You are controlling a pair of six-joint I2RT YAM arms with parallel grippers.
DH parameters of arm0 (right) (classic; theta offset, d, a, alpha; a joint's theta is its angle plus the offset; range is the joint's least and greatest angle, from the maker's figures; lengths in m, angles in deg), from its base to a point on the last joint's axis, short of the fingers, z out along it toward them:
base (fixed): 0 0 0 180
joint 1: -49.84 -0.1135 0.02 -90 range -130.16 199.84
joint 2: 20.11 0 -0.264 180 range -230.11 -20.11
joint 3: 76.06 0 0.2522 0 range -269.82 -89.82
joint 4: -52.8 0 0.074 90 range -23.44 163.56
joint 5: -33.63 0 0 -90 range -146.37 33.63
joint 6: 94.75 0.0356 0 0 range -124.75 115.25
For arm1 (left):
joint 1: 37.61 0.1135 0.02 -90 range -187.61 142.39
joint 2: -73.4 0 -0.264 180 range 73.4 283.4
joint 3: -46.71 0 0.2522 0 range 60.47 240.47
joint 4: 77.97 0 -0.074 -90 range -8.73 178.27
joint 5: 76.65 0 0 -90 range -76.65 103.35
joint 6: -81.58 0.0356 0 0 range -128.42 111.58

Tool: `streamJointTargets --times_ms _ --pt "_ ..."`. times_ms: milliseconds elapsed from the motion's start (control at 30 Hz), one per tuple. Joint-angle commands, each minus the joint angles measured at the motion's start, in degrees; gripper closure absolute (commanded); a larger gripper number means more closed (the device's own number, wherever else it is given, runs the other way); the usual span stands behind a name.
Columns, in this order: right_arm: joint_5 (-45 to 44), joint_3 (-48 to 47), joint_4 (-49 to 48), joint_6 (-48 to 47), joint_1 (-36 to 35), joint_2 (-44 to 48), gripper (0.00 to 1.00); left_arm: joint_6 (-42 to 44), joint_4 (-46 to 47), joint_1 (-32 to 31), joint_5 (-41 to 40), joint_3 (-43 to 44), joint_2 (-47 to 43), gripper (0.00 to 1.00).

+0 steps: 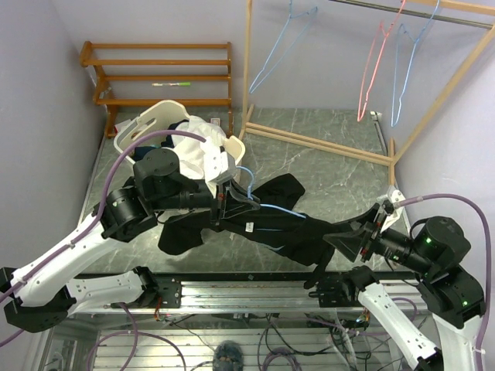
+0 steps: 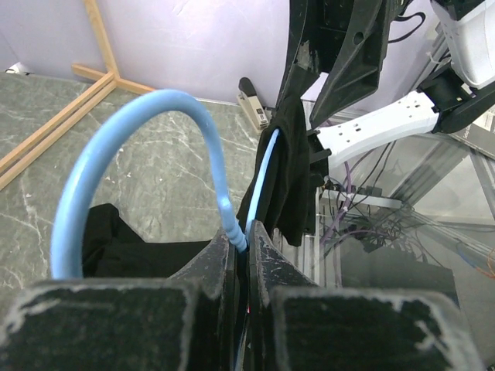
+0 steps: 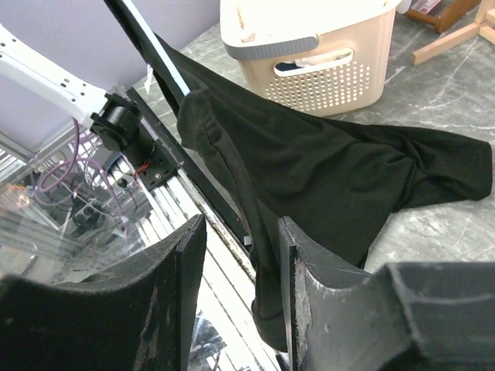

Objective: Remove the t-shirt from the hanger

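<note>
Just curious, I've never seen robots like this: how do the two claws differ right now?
The left gripper is shut on the neck of the blue hanger; the right gripper stands open. The left is at the collar end of the black t-shirt, the right at its far end, cloth seen between its fingers. Both have black fingers.

The left gripper (image 2: 246, 241) is clamping its jaws tight on the neck of the light-blue hanger (image 2: 166, 104), whose hook is arching toward 11 o'clock. The black t-shirt (image 2: 292, 170) is draping over the hanger's arm toward 1 o'clock. A wooden frame (image 2: 46, 133) is lying on the marbled table (image 2: 147, 178) at 10 o'clock.
</note>
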Motion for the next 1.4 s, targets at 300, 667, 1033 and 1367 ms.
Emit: streamJointTargets --times_ms 300,667,1033,1367 --pt "0.51 2.87 0.12 -0.22 -0.09 -0.21 0.89 1.63 -1.46 0.33 -6.67 5.27 -3.32 0.93" --pt "-23.38 -0.69 2.72 3.23 -0.13 -1.79 1.0 2.47 -5.3 0.32 -10.94 7.18 -7.13 0.93" --pt "-41.89 -2.75 4.14 8.43 -0.11 -1.27 1.0 2.66 -6.24 0.33 -15.69 7.13 -11.7 0.93" --pt "-29.98 -0.38 1.51 6.17 -0.09 -1.77 1.0 1.29 -3.89 0.33 -15.68 3.6 -12.73 0.93"
